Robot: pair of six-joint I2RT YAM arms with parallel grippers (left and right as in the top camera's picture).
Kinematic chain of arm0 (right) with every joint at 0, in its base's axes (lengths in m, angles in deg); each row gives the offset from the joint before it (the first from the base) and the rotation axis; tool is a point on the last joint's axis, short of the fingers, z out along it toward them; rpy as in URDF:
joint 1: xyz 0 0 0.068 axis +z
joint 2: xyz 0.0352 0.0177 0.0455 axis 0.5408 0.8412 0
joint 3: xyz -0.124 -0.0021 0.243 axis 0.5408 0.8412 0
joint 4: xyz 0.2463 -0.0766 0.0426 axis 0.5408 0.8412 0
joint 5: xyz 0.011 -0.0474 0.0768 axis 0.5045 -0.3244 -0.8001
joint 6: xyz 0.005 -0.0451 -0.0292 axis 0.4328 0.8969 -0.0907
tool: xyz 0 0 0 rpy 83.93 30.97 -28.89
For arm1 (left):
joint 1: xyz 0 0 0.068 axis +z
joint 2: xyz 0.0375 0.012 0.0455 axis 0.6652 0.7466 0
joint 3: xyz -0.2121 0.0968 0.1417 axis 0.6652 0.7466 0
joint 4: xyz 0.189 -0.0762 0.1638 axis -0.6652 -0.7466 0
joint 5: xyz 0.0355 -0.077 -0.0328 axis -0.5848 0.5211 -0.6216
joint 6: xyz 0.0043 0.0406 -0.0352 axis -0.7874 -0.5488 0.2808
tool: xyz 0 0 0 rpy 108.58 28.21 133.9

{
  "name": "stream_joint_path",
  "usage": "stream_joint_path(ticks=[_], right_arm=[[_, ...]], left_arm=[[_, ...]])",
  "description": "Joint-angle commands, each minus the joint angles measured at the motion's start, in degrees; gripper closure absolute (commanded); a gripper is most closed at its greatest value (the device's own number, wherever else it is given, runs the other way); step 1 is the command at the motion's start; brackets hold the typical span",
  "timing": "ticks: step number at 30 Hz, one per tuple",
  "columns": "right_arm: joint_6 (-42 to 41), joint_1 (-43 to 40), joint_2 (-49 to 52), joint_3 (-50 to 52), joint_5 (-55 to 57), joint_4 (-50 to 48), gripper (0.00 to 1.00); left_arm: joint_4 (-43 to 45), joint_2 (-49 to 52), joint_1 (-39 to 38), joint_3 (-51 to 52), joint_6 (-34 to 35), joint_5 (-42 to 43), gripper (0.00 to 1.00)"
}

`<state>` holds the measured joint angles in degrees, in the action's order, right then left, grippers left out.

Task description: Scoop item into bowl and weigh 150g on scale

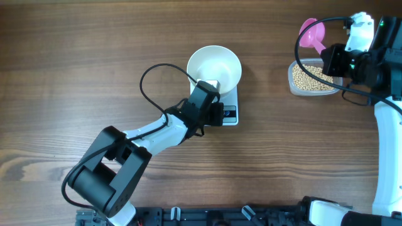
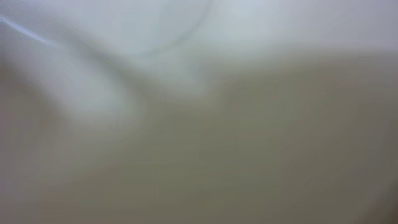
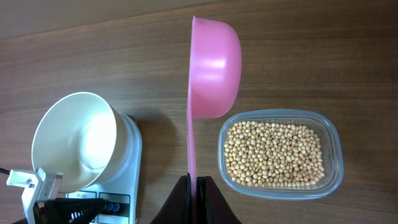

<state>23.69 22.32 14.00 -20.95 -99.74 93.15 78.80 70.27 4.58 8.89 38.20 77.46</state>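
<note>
Beans point(image 3: 273, 152) fill the clear tub point(image 3: 336, 144) at the lower right of your right wrist view. The bowl point(image 3: 74, 140) sits on the scale point(image 3: 127, 180) at the lower left, and its inside is plain white. Your right gripper point(image 3: 197, 185) is clenched on the handle of the pink scoop point(image 3: 214, 68). The scoop's cup stands on edge just beyond the tub's upper left corner.

In the overhead view, your left gripper point(image 1: 210, 86) sits at the bowl's lower rim, over the scale, with its fingers closed. You cannot tell whether the rim is pinched between them, because the left wrist view is only a white blur.
</note>
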Motion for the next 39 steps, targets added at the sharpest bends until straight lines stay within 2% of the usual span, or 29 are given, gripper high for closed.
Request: stream_joint_path(ticks=[1,10,19,39], right_arm=[[0.02,-0.17,-0.70,0.13,-1.14,-0.33,0.96],[0.02,-0.17,-0.70,0.13,-1.14,-0.35,0.96],[-0.02,-0.15,-0.70,0.13,-1.14,-0.20,0.96],[0.00,-0.15,-0.70,0.13,-1.14,0.50,0.96]], left_arm=[[0.17,-2.95,-0.09,0.04,0.13,-2.43,0.96],[-0.59,-9.44,-0.11,0.04,0.15,-2.69,0.96],[-10.32,-9.57,-0.11,0.07,0.15,-2.86,0.96],[-7.37,-4.96,-0.15,0.07,2.93,-1.88,0.96]])
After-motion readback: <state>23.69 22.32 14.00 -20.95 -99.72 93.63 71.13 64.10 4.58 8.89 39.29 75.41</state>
